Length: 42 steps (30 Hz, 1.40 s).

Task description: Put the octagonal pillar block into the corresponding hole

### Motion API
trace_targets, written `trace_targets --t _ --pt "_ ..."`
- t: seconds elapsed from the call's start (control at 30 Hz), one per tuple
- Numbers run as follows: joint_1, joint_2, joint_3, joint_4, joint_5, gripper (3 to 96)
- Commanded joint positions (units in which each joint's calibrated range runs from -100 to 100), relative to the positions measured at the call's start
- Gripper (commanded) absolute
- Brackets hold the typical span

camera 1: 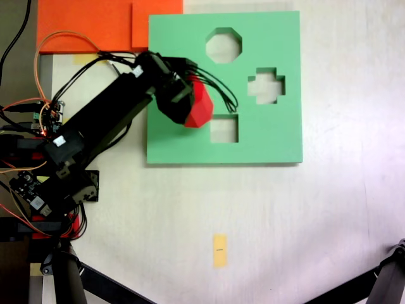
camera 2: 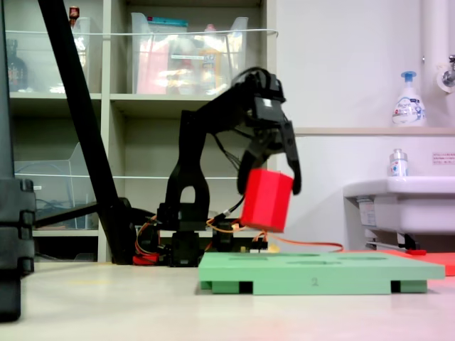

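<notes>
My black gripper (camera 1: 193, 95) (camera 2: 272, 181) is shut on the octagonal pillar block (camera 1: 200, 107) (camera 2: 266, 200), a bright red foam prism. The block hangs clear above the green foam board (camera 1: 183, 142) (camera 2: 320, 273), as the second exterior view shows. In the first exterior view the block sits over the board's left part, just left of the square cutout (camera 1: 224, 130). The corresponding hole (camera 1: 224, 45), an eight-sided cutout, lies toward the board's top edge in the first exterior view, up and right of the block. It is empty.
A cross-shaped cutout (camera 1: 266, 85) is on the board's right part. An orange foam sheet (camera 1: 88, 25) lies at the top left, touching the board's corner. The arm's base and loose wires (camera 1: 38, 120) fill the left side. A yellow tape mark (camera 1: 219, 250) sits below the board.
</notes>
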Motion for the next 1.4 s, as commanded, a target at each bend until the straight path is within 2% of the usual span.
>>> trace_targets --t 0.03,0.73,0.93,1.2,1.4 --pt "1.4 0.8 3.9 -1.8 2.2 38.4" --pt "4.5 20.1 8.1 36.5 9.2 38.4" --pt "5.4 29.0 16.1 36.9 12.0 38.5" --pt "4.8 30.5 16.4 35.8 11.8 38.5" --pt "4.5 31.5 16.5 35.8 5.9 38.7"
